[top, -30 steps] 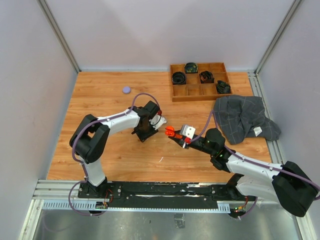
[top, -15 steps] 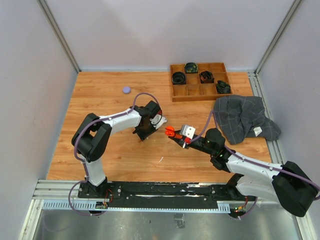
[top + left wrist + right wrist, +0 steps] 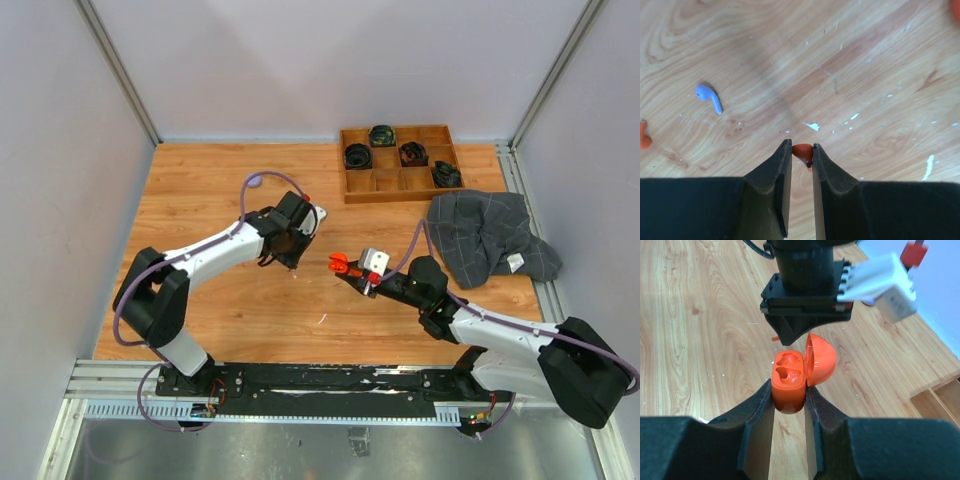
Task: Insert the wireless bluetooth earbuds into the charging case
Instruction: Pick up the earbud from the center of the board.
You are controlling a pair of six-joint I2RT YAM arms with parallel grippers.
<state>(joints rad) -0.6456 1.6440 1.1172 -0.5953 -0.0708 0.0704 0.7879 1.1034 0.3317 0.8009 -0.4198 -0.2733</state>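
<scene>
My left gripper point(image 3: 802, 146) is shut on an orange-red earbud point(image 3: 802, 153), pinched at the fingertips just above the wood. A pale lilac earbud point(image 3: 708, 96) lies on the table to its left, and another orange-red earbud point(image 3: 643, 138) lies at the left edge of that view. My right gripper point(image 3: 789, 390) is shut on the orange charging case point(image 3: 788, 372), lid point(image 3: 821, 360) open, both sockets empty. In the top view the case point(image 3: 340, 265) is held at table centre, with the left gripper point(image 3: 288, 262) a short way to its left.
A wooden compartment tray point(image 3: 400, 186) with several dark round cases stands at the back right. A grey cloth point(image 3: 490, 238) lies at the right. The left gripper's body point(image 3: 807, 290) hangs just behind the case in the right wrist view. White specks dot the wood.
The left arm has stretched out, its elbow swinging left and its wrist shifting a little back. The right gripper with the case has barely moved.
</scene>
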